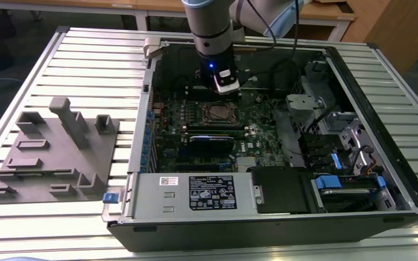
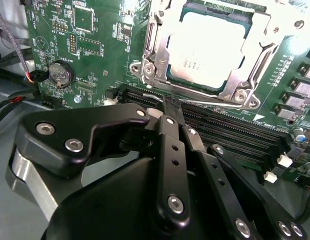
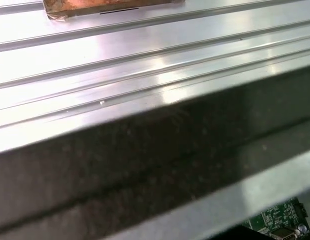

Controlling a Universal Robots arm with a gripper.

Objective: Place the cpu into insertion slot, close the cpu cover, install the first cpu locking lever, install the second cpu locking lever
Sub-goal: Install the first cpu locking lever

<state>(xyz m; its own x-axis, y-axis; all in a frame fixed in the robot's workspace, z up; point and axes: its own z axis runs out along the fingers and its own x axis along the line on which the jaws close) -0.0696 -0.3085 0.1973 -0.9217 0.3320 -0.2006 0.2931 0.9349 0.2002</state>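
at nine o'clock in the exterior view you have a grey moulded fixture (image 1: 53, 157) lying on the slatted bench (image 1: 85, 60), apart from the open computer case (image 1: 267, 236), which fills the middle and runs out to three o'clock. inside the case the green motherboard (image 1: 187, 130) lies flat, and the insertion slot (image 1: 220, 113) sits near the centre of that view. in the second wrist view the cpu (image 2: 207, 47) lies in that slot with its silvery top up. the cpu cover (image 2: 153, 47) is down flat around it, its window framing the chip. your hand (image 1: 226, 89) hangs at twelve o'clock of the slot in the exterior view. its fingers (image 2: 167, 145) are pressed together at the tips with nothing visible between them. the tips sit over the long black memory slots (image 2: 230, 125), just beside the cover's edge, and you cannot tell whether they touch anything. blue-tabbed drive bays (image 1: 339, 182) sit at four o'clock in the exterior view.
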